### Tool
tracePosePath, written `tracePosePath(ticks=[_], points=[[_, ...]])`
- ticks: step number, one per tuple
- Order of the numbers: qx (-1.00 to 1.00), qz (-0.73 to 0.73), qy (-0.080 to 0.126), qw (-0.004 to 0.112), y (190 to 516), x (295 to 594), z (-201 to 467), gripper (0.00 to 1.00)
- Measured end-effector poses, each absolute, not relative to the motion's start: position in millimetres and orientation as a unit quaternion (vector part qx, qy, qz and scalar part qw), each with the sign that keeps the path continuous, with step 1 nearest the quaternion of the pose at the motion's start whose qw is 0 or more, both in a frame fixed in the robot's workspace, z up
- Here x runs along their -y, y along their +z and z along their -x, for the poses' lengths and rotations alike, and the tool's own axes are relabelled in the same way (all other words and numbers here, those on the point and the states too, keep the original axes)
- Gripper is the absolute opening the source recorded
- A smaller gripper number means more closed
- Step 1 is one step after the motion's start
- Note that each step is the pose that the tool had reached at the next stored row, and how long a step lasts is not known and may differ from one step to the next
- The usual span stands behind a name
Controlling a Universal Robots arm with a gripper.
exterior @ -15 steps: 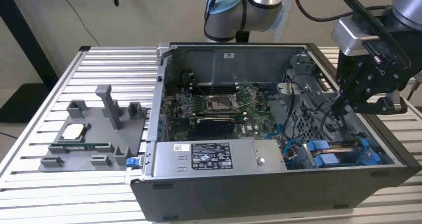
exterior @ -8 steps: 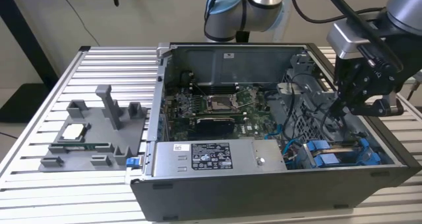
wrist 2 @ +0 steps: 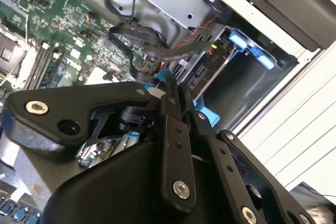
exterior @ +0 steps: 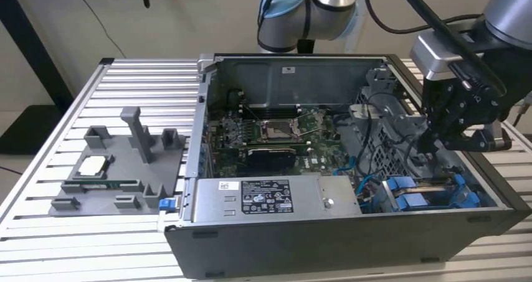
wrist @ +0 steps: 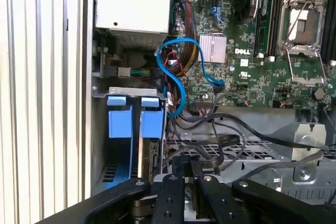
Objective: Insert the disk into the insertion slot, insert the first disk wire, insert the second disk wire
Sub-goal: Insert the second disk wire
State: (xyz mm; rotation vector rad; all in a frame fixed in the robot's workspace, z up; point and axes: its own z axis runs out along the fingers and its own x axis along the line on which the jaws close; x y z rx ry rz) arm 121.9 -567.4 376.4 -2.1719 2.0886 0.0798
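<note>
Inside the open computer case, my black gripper (exterior: 434, 146) hangs over the grey drive cage on the exterior view's right. In the second wrist view its fingers (wrist 2: 169, 129) are pressed together at the tips on a small blue-and-white connector (wrist 2: 160, 77) of a black disk wire (wrist 2: 149, 43). The disk (wrist: 152, 153) stands on edge in the insertion slot (wrist: 113, 174), under a bright blue bracket (wrist: 151, 121). In the exterior view that slot (exterior: 424, 195) lies just below my gripper, in the case's near corner. My gripper (wrist: 188, 174) is above the cage's perforated plate.
A silver power-supply box (exterior: 275, 198) fills the case's front. The motherboard (exterior: 275, 136) lies behind it. Blue, red and black cables (wrist: 176, 69) loop beside the slot. A grey fixture tray (exterior: 116, 170) with upright posts sits on the slatted table at the exterior view's left.
</note>
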Motion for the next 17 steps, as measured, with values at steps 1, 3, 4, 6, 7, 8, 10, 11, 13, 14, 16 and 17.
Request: tracePosePath(ticks=[1, 3, 4, 6, 7, 8, 10, 11, 13, 14, 16, 17], points=[[-0.692, 0.719, 0.023, 0.061, 376.2, 568.6, -121.8, 0.16], [-0.692, 0.720, 0.016, 0.053, 376.0, 570.8, -121.7, 0.16], [-0.692, 0.720, 0.013, 0.050, 375.9, 571.5, -121.7, 0.16], [-0.692, 0.721, 0.007, 0.043, 375.4, 572.1, -121.7, 0.16], [-0.692, 0.721, 0.004, 0.041, 375.1, 572.1, -121.7, 0.16], [-0.692, 0.721, 0.003, 0.040, 374.9, 572.1, -121.7, 0.16], [-0.692, 0.721, 0.003, 0.040, 375.0, 572.1, -121.7, 0.16], [-0.692, 0.721, 0.003, 0.040, 374.9, 572.1, -121.7, 0.16], [-0.692, 0.721, 0.003, 0.039, 374.9, 572.1, -121.7, 0.16], [-0.692, 0.721, 0.003, 0.039, 375.0, 572.1, -121.7, 0.16], [-0.692, 0.721, 0.003, 0.039, 374.9, 572.1, -121.7, 0.16], [-0.692, 0.721, 0.003, 0.039, 374.9, 572.1, -121.7, 0.16]])
